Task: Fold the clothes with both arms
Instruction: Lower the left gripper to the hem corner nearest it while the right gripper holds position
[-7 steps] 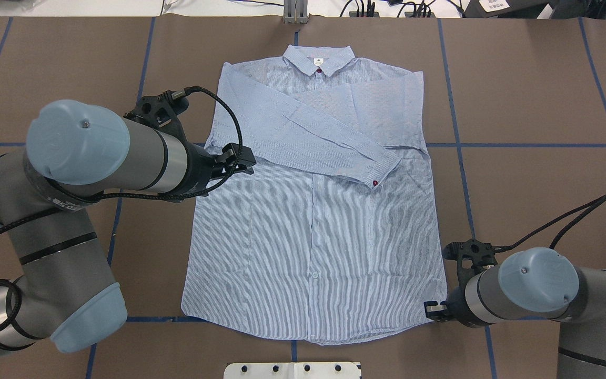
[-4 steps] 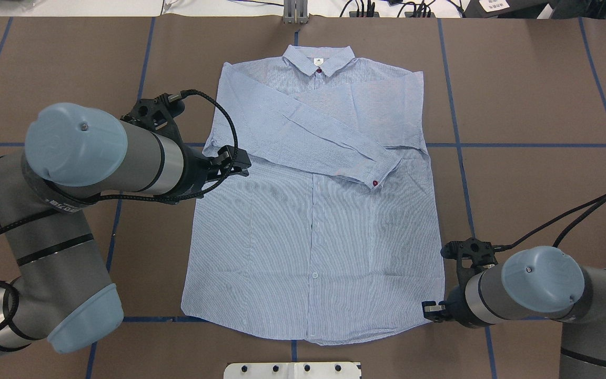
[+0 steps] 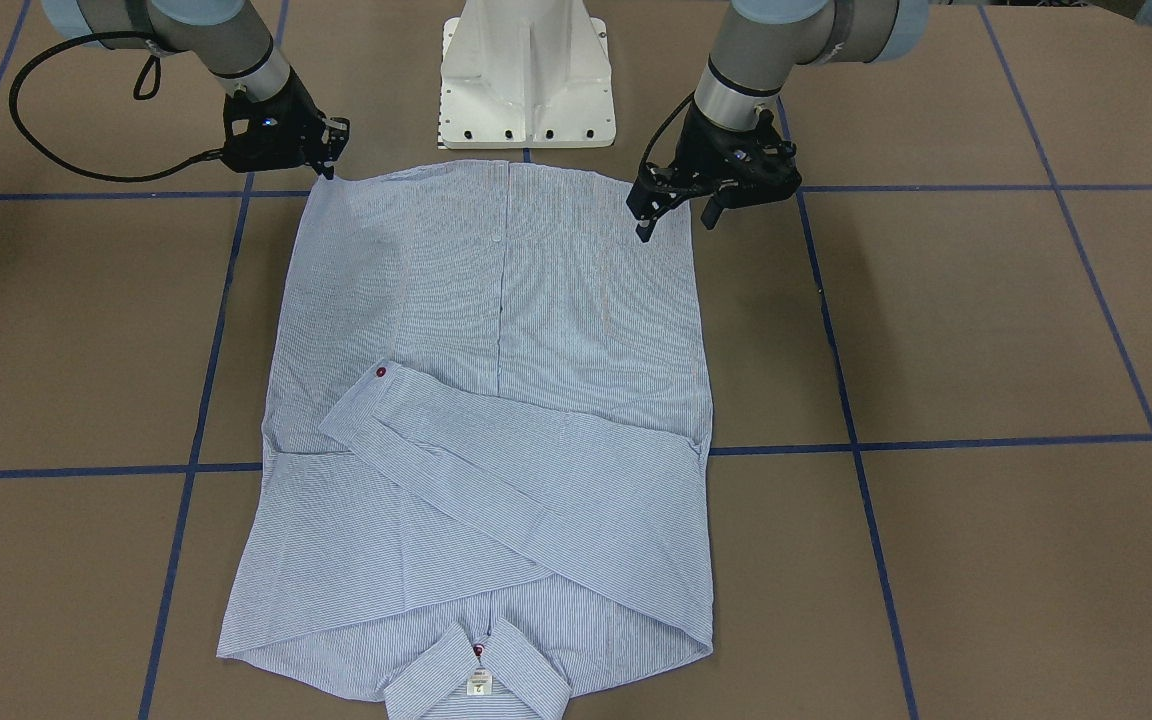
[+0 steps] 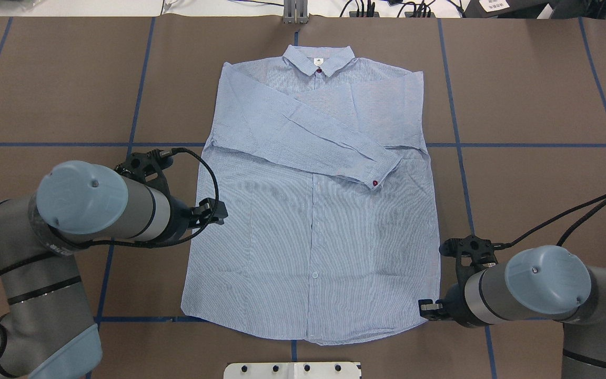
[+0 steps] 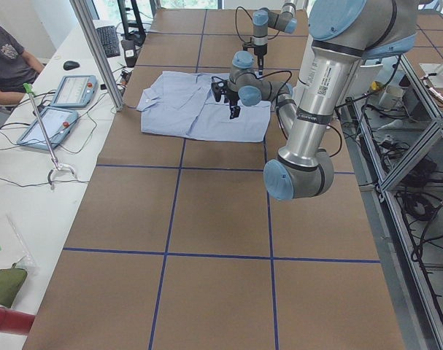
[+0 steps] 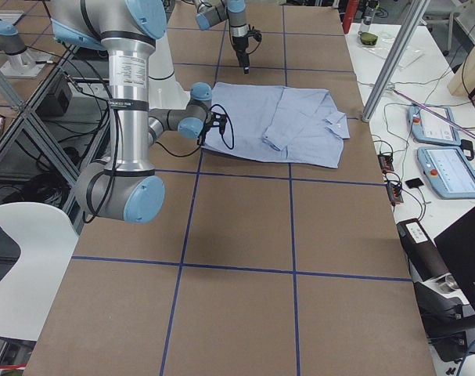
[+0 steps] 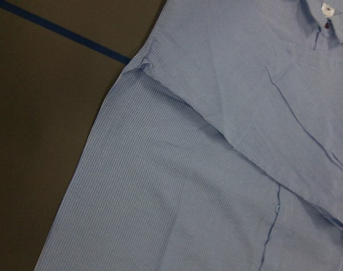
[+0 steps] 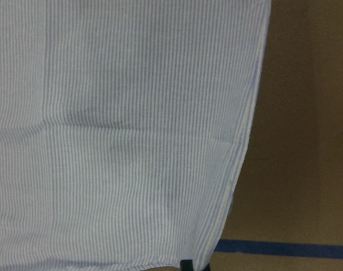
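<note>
Striped shirt [image 4: 313, 221] is spread on counter [image 4: 518, 105]; left tool [image 3: 676, 222] is held open over its side; right tool [image 3: 326, 163] at hem corner, closed on the cloth.

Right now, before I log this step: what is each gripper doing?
Left gripper: open, holding nothing, over the shirt side edge.
Right gripper: appears shut on the shirt hem corner.

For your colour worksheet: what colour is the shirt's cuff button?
The cuff button is red; overhead view.
</note>
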Tool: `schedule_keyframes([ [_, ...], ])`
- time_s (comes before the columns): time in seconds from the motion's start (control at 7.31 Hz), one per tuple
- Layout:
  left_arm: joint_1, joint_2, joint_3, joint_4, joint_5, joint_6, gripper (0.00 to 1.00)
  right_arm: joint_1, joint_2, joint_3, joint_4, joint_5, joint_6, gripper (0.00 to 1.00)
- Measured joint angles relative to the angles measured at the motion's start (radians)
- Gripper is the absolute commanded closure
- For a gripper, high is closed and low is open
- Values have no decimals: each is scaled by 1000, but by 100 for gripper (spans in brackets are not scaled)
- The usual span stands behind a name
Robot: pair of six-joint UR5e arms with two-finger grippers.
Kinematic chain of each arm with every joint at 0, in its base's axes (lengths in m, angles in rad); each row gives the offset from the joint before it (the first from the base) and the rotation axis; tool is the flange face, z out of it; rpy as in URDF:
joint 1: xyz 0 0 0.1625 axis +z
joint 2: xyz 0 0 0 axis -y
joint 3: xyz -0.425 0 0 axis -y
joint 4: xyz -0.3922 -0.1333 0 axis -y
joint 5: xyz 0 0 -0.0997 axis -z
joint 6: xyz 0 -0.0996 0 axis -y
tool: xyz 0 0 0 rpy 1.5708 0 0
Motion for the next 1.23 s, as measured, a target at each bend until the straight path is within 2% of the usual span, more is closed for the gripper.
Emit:
schedule_keyframes([
  [0.27, 70, 46, 3, -1, 9, -1, 3, 1, 1, 18, 0, -2, 1, 100],
  [0.68, 155, 71, 21, 0, 52, -1, 15, 7, 1, 29, 0, -1, 2, 100],
  [1.23, 172, 74, 52, 1, 56, -1, 26, 18, 1, 32, 0, 3, 2, 100],
])
